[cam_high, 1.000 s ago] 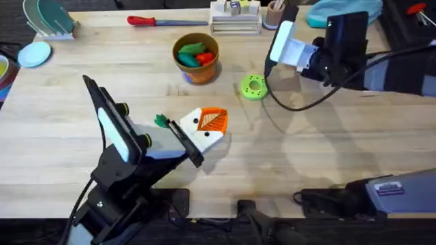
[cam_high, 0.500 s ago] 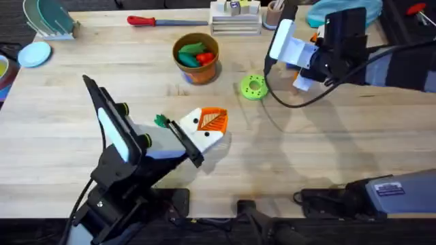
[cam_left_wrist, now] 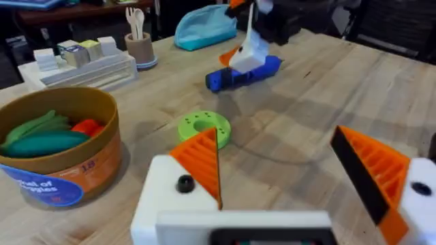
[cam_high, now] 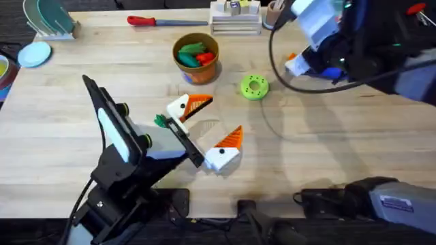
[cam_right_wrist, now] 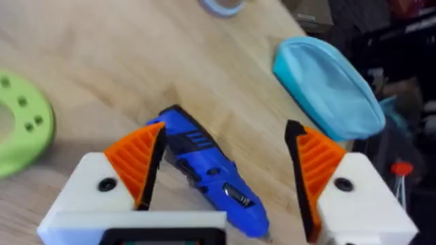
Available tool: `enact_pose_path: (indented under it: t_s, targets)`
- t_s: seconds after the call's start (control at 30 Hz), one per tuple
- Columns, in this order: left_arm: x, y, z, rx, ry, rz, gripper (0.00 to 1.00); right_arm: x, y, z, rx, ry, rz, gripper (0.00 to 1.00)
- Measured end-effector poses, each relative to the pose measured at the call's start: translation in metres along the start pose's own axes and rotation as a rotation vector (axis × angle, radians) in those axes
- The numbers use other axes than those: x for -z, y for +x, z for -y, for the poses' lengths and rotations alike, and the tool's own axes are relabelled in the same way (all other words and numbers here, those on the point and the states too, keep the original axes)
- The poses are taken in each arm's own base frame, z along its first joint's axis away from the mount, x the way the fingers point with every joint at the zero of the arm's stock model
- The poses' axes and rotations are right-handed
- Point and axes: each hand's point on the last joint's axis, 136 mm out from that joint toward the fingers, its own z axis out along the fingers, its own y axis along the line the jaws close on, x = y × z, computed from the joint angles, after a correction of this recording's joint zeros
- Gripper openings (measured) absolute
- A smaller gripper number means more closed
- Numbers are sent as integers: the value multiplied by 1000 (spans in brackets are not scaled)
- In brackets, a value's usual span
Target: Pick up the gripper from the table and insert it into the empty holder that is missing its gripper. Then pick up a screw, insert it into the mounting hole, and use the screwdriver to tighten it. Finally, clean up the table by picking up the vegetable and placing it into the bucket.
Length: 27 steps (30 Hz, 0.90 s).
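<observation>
R pincer (cam_right_wrist: 221, 173) open over screwdriver (cam_right_wrist: 208, 170), top right | L pincer (cam_high: 204, 129) open | veg (cam_high: 161, 121) not yet binned

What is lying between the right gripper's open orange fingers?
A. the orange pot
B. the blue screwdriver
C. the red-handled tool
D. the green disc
B: in the right wrist view the blue screwdriver lies on the table between the open fingers of the right gripper, with the green disc off to one side.
</observation>
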Motion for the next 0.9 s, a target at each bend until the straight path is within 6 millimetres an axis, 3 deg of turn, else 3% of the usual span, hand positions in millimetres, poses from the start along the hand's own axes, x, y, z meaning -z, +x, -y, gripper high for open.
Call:
enact_pose_path:
  t_s: [0.23, 0.47, 0.57, 0.7, 0.9]
  targets:
    - [0, -3, -5, 12, -31, 13, 993, 31, -15, 13, -177, 12, 72, 992]
    - [12, 6, -36, 233, -237, -67, 993, 42, -27, 9, -231, -20, 123, 992]
    - [17, -14, -53, 295, -334, 27, 993, 44, -32, 2, -230, -48, 139, 992]
    - [23, -46, -61, 323, -372, 157, 993, 46, -37, -5, -223, -71, 153, 992]
    - [27, -44, -70, 336, -432, 159, 993, 48, -42, -13, -218, -92, 167, 992]
